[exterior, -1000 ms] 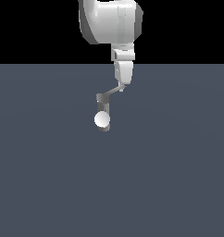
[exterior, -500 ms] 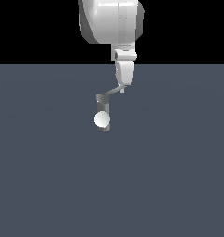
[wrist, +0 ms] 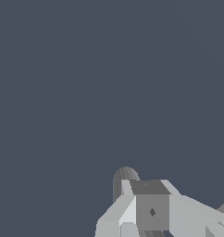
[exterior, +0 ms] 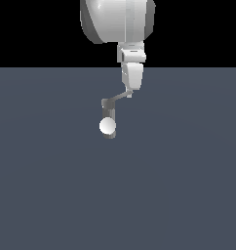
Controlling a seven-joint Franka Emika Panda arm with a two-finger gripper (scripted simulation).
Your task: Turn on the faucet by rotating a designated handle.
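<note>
The faucet (exterior: pixel 108 117) stood upright on the plain dark grey surface (exterior: pixel 178 185), a short grey post near the middle of the exterior view, with a white ball (exterior: pixel 108 126) on the side facing that camera. From the top of the post the handle (exterior: pixel 119 96), a thin flat grey bar, ran out toward the exterior view's right and rose slightly toward its far end. The white arm hung from above, and the gripper (exterior: pixel 129 93) met the outer end of the handle, at or touching it; whether its fingers were clenched on the bar or merely pressed against it could not be told, since they showed as one narrow white block. In the wrist view a grey finger (wrist: pixel 151 210) filled the foreground, with a rounded grey part (wrist: pixel 124 178) just behind it.
</note>
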